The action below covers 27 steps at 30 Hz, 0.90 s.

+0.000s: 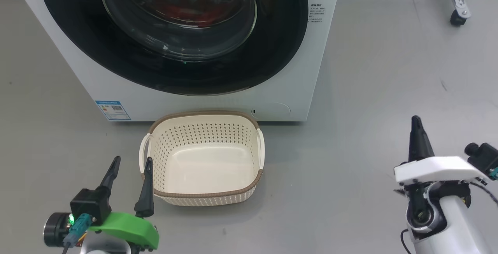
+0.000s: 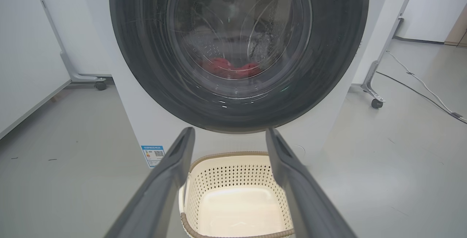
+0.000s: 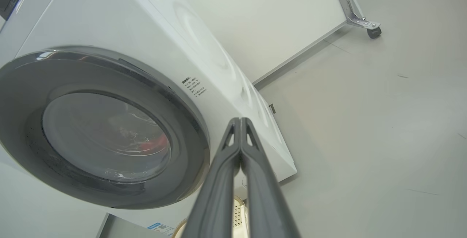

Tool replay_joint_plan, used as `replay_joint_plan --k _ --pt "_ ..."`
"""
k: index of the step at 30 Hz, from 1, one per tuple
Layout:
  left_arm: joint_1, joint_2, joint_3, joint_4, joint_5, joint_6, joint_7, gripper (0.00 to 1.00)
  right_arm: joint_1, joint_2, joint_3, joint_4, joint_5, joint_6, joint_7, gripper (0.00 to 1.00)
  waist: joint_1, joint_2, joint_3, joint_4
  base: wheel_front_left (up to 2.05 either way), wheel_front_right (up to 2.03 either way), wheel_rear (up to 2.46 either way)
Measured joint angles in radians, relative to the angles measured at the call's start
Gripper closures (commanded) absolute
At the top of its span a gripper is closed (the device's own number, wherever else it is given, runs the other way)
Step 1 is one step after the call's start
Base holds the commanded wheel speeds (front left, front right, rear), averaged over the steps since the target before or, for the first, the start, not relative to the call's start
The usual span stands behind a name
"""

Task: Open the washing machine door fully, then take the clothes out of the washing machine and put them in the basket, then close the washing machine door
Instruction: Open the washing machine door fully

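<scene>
The white washing machine (image 1: 218,102) stands ahead with its round black-ringed door (image 1: 272,51) shut flat against the front. Red clothes (image 2: 228,68) lie low in the drum behind the glass. On the floor just before the machine sits the cream basket (image 1: 202,190), with nothing in it. My left gripper (image 1: 132,164) is open beside the basket's left handle, fingers (image 2: 175,165) pointing at the door. Off to the right of the machine, my right gripper (image 1: 416,123) is shut on nothing; in the right wrist view its fingertips (image 3: 239,121) meet.
Grey floor spreads to both sides of the machine. A white panel frame on castors (image 1: 458,17) stands at the back right, and another castor (image 2: 100,85) is behind the machine's left. A cable (image 2: 419,83) runs along the floor on the right.
</scene>
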Motion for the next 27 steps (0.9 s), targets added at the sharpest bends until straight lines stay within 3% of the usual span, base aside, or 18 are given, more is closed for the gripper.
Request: replay_joint_plan --k 3,6,14,27 --pt "-0.014 0.0 -0.001 -0.006 0.001 0.0 0.0 0.0 -0.026 0.002 -0.036 0.0 0.077 0.007 0.024 1.0 0.0 0.0 0.017 0.004 0.0 0.0 0.0" --pt "-0.038 0.0 -0.006 -0.025 0.011 0.0 0.003 0.0 -0.089 0.006 -0.099 0.0 0.231 0.01 0.084 1.0 0.0 0.0 0.053 0.015 0.0 0.0 0.0" --pt "-0.092 -0.007 -0.019 -0.049 0.016 0.0 0.004 0.0 -0.226 0.008 -0.196 -0.002 0.453 0.005 0.17 1.0 0.0 0.0 0.126 0.039 0.0 0.0 0.0" --pt "-0.211 -0.031 -0.045 -0.07 0.024 -0.019 0.001 0.0 -0.518 -0.02 -0.234 0.002 0.563 -0.067 0.302 1.0 0.0 0.0 0.276 0.096 0.0 0.0 0.0"
